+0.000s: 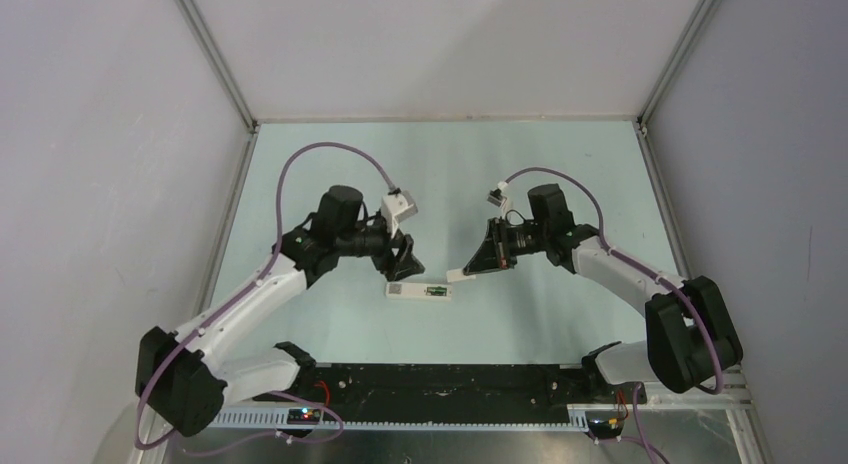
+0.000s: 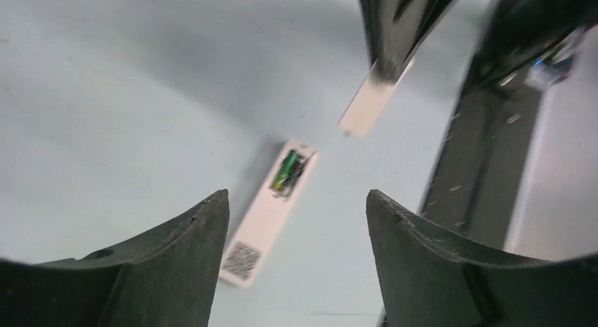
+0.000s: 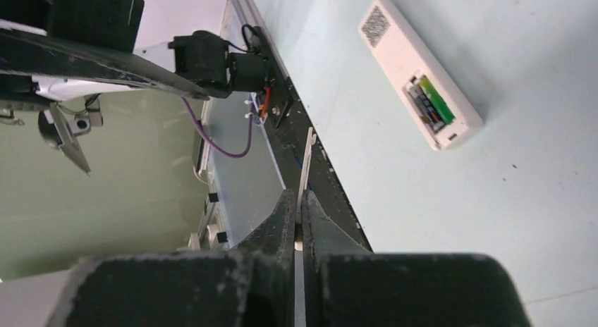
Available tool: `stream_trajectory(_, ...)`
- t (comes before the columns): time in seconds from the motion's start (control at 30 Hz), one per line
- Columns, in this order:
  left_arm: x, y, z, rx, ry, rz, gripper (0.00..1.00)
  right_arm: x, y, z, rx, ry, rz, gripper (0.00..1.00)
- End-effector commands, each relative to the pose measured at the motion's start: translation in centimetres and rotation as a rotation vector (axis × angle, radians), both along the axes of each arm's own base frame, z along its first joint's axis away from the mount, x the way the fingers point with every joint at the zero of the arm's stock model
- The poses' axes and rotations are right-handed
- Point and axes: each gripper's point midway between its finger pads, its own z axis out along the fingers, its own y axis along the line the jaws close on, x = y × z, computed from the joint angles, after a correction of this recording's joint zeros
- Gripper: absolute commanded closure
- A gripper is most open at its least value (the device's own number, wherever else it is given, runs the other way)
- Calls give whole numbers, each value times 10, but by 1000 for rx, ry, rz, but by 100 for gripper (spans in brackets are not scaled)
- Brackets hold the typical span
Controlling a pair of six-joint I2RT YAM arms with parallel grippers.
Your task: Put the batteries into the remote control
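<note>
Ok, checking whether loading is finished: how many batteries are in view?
2. Both batteries sit side by side in the open recess near one end of the remote control: a green one and a darker one. None shows elsewhere, though one could be hidden.

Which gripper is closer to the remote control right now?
Left. The left gripper hangs open above the remote control; the right gripper sits off its battery end, shut on a white cover.
</note>
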Motion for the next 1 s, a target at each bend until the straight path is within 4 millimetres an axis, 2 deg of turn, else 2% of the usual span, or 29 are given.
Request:
stream_trajectory(0.0, 9, 26, -39, 207, -335, -134, 23, 1, -8, -8, -39, 40, -57, 100)
stream_trajectory(0.03, 9, 27, -40, 235, -420, -189, 22, 2, -8, -9, -43, 44, -63, 100)
stream_trajectory(0.1, 5, 26, -50, 268, -476, -255, 21, 4, -9, -11, -49, 49, -75, 100)
stream_trajectory(0.37, 17, 18, -80, 396, -514, -359, 21, 14, -14, -21, -76, 79, -128, 100)
stream_trajectory(0.47, 25, 18, -98, 462, -511, -396, 21, 18, -16, -27, -90, 100, -145, 100)
stream_trajectory(0.6, 24, 17, -118, 515, -490, -440, 23, 22, -17, -33, -101, 125, -159, 100)
stream_trajectory(0.97, 30, 16, -137, 638, -497, -475, 23, 30, -17, -37, -85, 151, -175, 100)
